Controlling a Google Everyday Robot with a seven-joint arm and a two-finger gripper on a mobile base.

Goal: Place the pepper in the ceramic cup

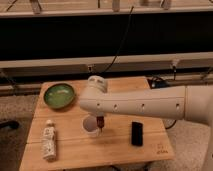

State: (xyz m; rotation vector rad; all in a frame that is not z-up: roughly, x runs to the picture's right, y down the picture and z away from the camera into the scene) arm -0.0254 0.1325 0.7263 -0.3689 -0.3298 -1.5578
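The white ceramic cup (90, 127) stands on the wooden table (112, 150), left of its middle. The small dark red-brown pepper (100, 121) hangs upright at the cup's right rim, just under my white arm. My gripper (100, 118) is directly above the cup's right edge, shut on the pepper. The arm reaches in from the right and hides most of the gripper.
A wide green bowl (59, 95) sits at the table's back left. A white labelled bottle (49, 140) lies at the front left. A black rectangular block (136, 133) lies right of the cup. A dark wall and cables run behind the table.
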